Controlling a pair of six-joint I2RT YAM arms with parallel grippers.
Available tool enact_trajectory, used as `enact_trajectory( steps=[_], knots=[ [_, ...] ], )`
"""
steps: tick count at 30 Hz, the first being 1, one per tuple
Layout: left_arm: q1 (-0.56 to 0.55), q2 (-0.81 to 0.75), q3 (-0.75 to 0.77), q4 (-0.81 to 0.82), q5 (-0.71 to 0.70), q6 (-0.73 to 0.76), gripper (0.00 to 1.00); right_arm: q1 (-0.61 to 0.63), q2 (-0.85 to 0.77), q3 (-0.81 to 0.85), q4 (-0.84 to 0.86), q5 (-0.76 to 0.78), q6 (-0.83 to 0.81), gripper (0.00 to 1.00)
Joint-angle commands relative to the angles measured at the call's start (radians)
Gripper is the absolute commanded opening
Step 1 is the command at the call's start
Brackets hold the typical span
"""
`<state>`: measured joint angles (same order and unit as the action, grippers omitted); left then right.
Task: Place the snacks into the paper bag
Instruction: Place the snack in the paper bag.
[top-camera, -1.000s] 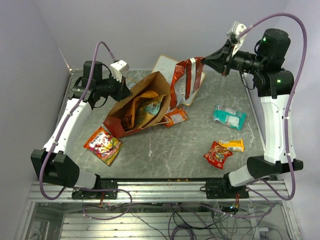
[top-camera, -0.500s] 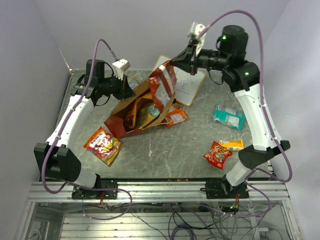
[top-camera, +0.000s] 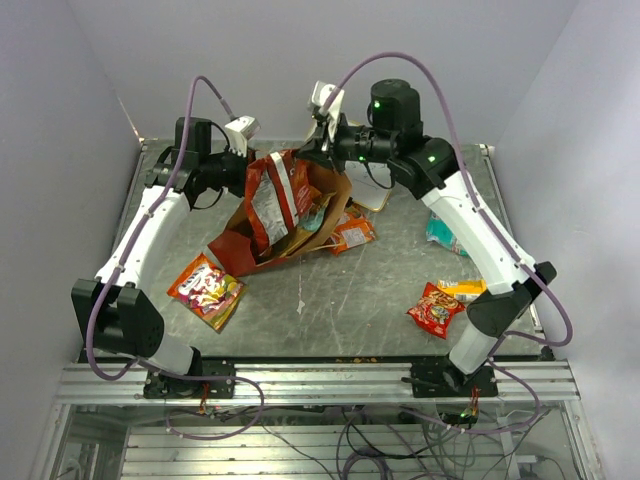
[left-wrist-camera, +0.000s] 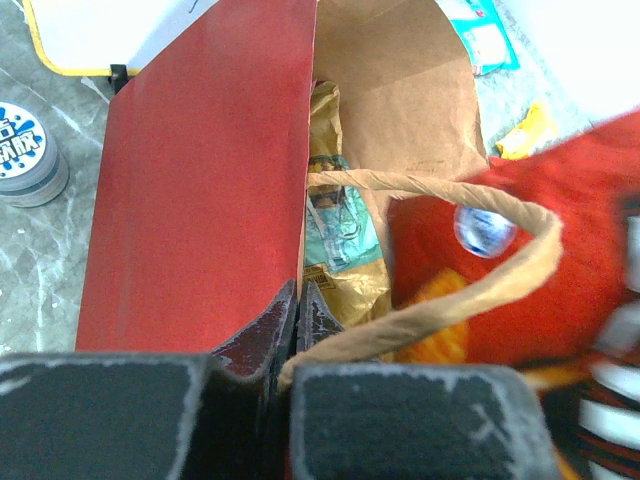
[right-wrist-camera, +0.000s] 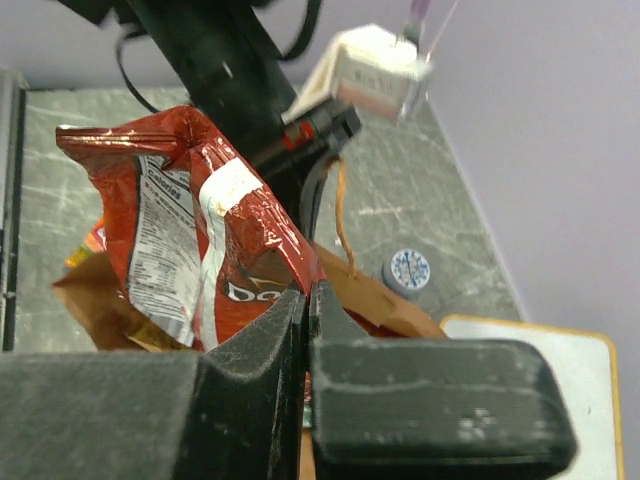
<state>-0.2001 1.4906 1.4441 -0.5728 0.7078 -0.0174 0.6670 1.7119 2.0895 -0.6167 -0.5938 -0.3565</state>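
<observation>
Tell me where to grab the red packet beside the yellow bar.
Probably its near left edge, coming straight down: the red packet lies flat on the table, so only a thin edge fits the tool, and the yellow bar crowds its far right side.

Red chip bag hangs above open paper bag.

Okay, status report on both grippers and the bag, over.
Left gripper shut on paper bag rim, holding mouth open. Right gripper shut on red chip bag, hanging at the mouth. Loop handle crosses opening, may snag.
</observation>
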Motion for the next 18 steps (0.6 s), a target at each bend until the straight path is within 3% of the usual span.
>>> enact_trajectory(
  steps=[1,18],
  knots=[
    [-0.009,-0.009,0.044,0.053,0.059,-0.037,0.07,0.002,-0.005,-0.09,0.092,0.075,-0.036,0.0],
    [-0.008,0.035,0.071,0.029,0.021,-0.089,0.07,0.002,0.036,-0.109,0.237,0.25,-0.061,0.0]
  ],
)
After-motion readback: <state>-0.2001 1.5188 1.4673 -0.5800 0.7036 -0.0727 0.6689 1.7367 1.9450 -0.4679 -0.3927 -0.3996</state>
